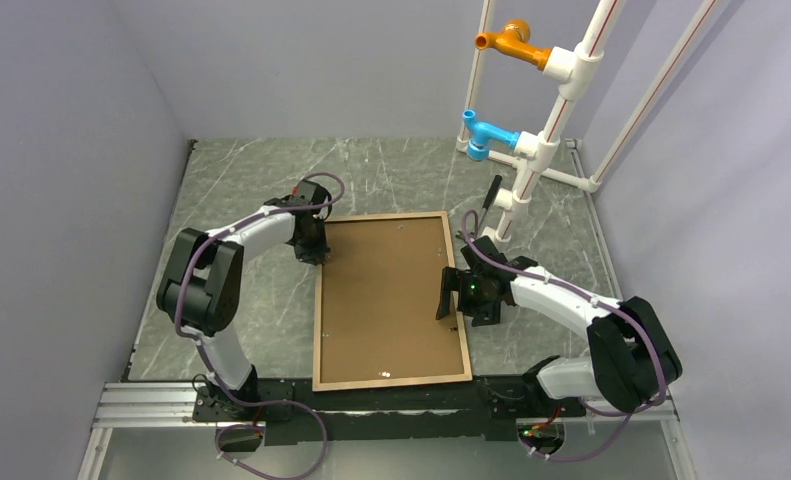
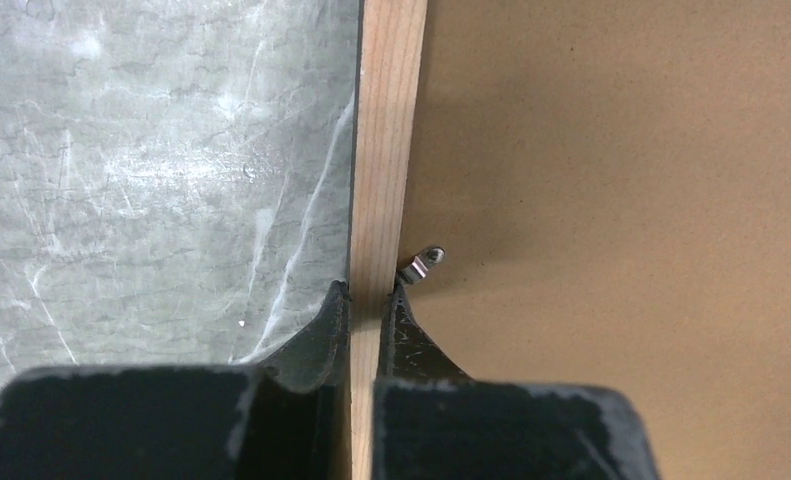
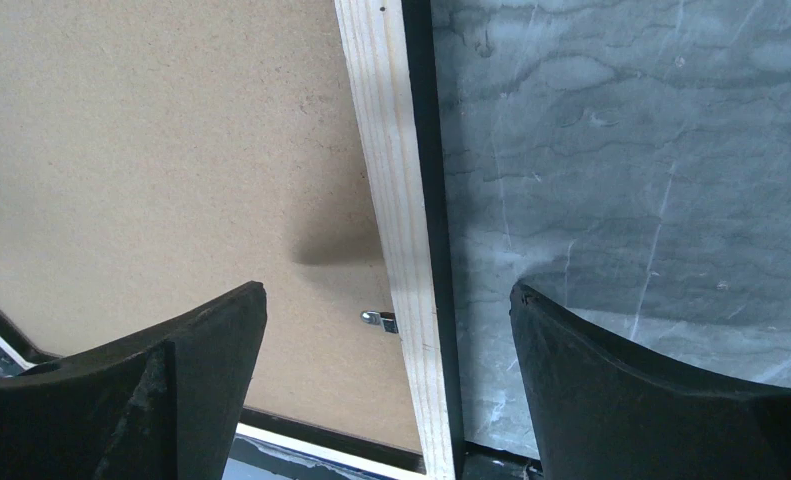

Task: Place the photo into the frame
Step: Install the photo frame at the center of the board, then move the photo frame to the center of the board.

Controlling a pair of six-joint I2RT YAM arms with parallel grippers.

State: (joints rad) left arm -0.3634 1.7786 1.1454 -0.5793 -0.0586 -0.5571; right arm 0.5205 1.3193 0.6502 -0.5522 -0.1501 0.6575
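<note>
Frame (image 1: 391,382) lies flat mid-table, brown wood back up, with the brown backing board (image 1: 386,295) sitting inside its rails. Left gripper (image 1: 316,252) is down on the left rail near the far-left corner. The left wrist view shows it clenched on that rail, 1 finger against the outer black edge and 1 on the inner side, right beside a small metal tab (image 2: 426,262).

Right gripper (image 1: 451,292) hangs over the right rail about halfway along, released. Its 2 fingers are spread wide and straddle the wood, 1 above the board and 1 above the bare marble table (image 1: 391,175).

Now the edges: the frame's near edge sits just beside the arms' black base plate (image 1: 371,412), so there is little room there. Open marble runs down the left side and across the far side up to the back wall. On the right the strip is narrower, and the white pipe stand (image 1: 536,150) rises near the frame's far-right corner.
</note>
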